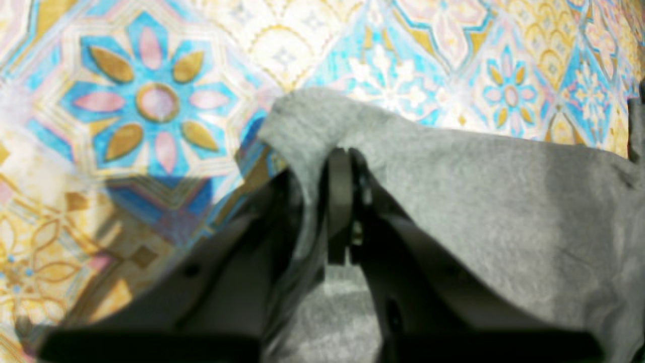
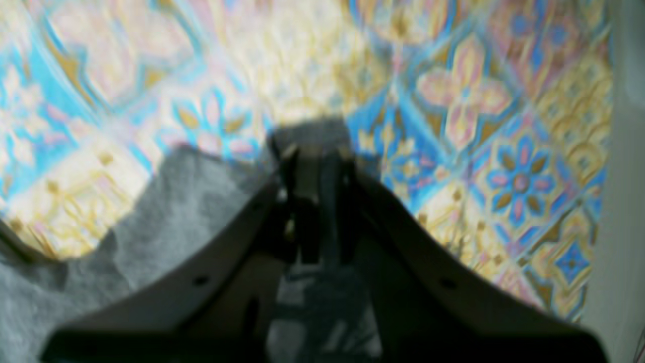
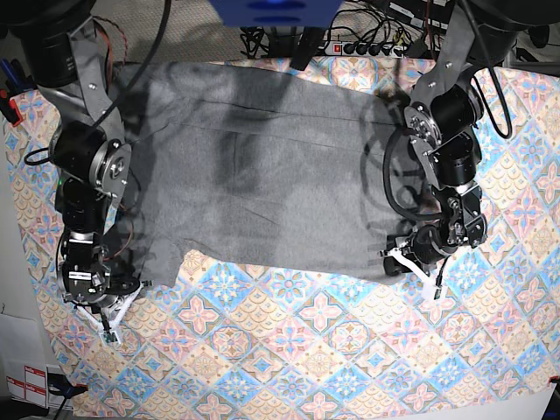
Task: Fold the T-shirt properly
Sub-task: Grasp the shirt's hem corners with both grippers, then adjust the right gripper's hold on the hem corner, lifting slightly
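One grey T-shirt (image 3: 262, 175) lay on tiled tablecloth (image 3: 332, 350); both grippers, left (image 1: 347, 156) and right (image 2: 317, 151), had jaws pinched on its corners.

Heather-grey T-shirt (image 3: 262, 184), plain and soft-toned. Under it, the tablecloth (image 3: 332, 350) shows pastel tiles: turquoise, gold and pink flowers. Both end effectors are black.

One grey T-shirt (image 3: 262, 175) lies spread out, and there is only the one garment. One patterned tablecloth (image 3: 332, 350) covers the desk beneath it. Two robot arms reach in, one from each side, so there are two hands: the left hand (image 3: 401, 260) and the right hand (image 3: 131, 286), each pinching one bit of the shirt's near edge. Beyond the far edge sits one white power strip (image 3: 363, 48) amid a tangle of cables too jumbled to count.
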`<action>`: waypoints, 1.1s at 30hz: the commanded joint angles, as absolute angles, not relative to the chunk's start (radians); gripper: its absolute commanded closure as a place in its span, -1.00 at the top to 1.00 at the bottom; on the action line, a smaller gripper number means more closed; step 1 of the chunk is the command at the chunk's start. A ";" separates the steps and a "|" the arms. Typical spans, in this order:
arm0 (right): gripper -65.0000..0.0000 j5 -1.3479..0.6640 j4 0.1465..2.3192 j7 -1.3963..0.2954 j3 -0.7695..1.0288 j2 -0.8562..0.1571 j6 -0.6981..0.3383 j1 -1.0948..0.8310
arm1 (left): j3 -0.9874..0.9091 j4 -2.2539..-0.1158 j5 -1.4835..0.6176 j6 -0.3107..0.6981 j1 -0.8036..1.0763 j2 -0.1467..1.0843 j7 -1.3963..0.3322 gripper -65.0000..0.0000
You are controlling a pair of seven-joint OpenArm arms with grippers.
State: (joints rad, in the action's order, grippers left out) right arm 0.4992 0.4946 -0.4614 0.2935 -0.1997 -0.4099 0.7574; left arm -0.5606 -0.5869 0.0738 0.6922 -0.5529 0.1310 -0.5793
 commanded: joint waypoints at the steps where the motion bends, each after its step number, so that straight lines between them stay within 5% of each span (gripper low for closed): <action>1: -0.87 0.493 0.512 -0.437 0.295 -0.209 -0.404 0.786 | -0.561 -0.601 0.058 0.698 -0.578 0.147 -0.561 -0.84; 8: -0.78 0.493 0.591 -0.493 0.295 -0.206 -0.404 0.774 | -0.561 -0.602 0.058 0.698 -0.572 0.140 -0.558 -0.84; 15: -0.10 0.495 0.604 -0.519 0.294 -0.206 -0.404 0.773 | -0.561 -0.602 0.064 0.698 -0.570 0.140 -0.558 -0.84; 22: 0.24 0.493 0.556 -0.458 0.295 -0.213 -0.404 0.773 | -0.561 -0.601 0.067 0.698 -0.567 0.140 -0.558 -0.84; 33: 0.34 0.493 0.300 -0.188 0.404 -0.300 -0.348 0.777 | -0.559 -0.601 0.062 0.698 -0.562 0.143 -0.559 -0.84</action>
